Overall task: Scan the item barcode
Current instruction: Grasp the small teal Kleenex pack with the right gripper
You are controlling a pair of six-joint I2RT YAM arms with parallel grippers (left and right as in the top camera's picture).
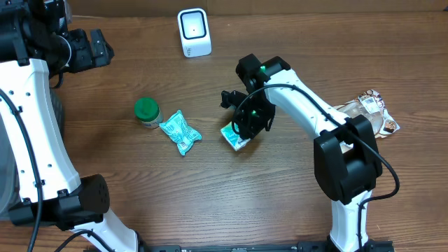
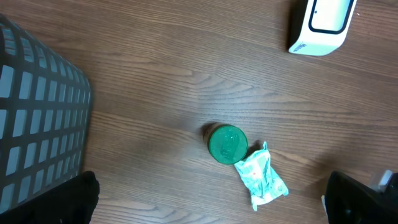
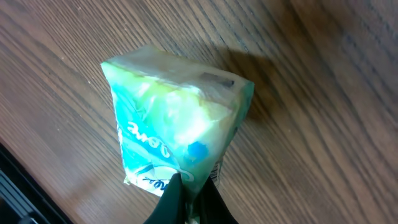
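Noting right claw pinched shut on teal packet, well inside desk edges; we see left claw spread wide near far left corner.

scanner top cropped, packet half hidden

I saw both arms alike: glossy white shells, black joint housings. White-and-black right arm carried a thin black cable and a lit green LED. White-and-black left arm: own black cable too. Right gripper was matte black.
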